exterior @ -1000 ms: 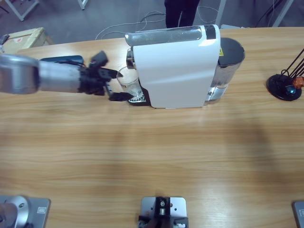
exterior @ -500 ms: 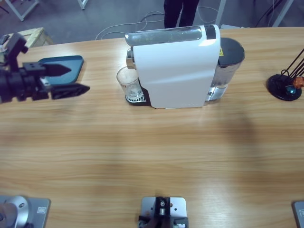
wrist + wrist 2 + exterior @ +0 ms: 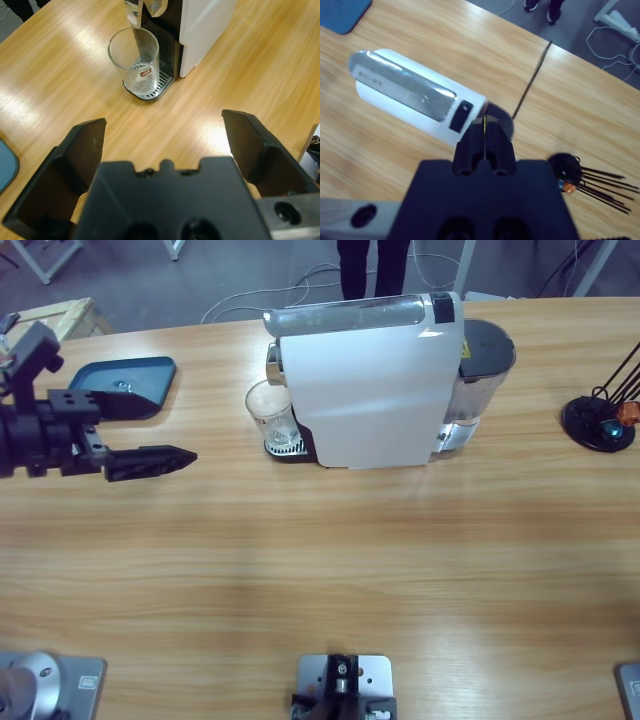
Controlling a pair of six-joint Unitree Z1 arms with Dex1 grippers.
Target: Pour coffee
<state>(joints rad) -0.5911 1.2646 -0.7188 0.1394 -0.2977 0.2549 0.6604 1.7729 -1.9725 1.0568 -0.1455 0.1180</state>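
Nearest your left wrist camera: the left arm's black two-jawed tool [image 3: 162,145], jaws spread wide and holding nothing, hovering over the long wooden counter [image 3: 320,560] well short of the machine.

Ahead of that tool: one clear drinking glass with a small red mark [image 3: 134,59], upright on the black slotted drip tray [image 3: 150,91], directly under the machine's spout. You cannot tell whether any coffee is in it; it looks empty or nearly so.

Behind the glass: one white box-shaped coffee machine with a silver top lever [image 3: 365,380], a dark translucent water tank [image 3: 484,360] at its far end.

Off to the side: one blue flat tray [image 3: 125,380] near the counter's edge; one black capsule stand with thin wire arms [image 3: 600,420] at the opposite end.

Back from the machine: the right arm's black tool [image 3: 484,142], jaws pressed together, empty.

Hazards, as judged:
- Reach in off-line and one wide jaw may clip the glass and tip it off the tray.
- Squeeze hard or high on the smooth wall and the glass may slip or tilt, spilling its contents.
- Bring the right tool down carelessly and you may knock the lever or shove the machine.
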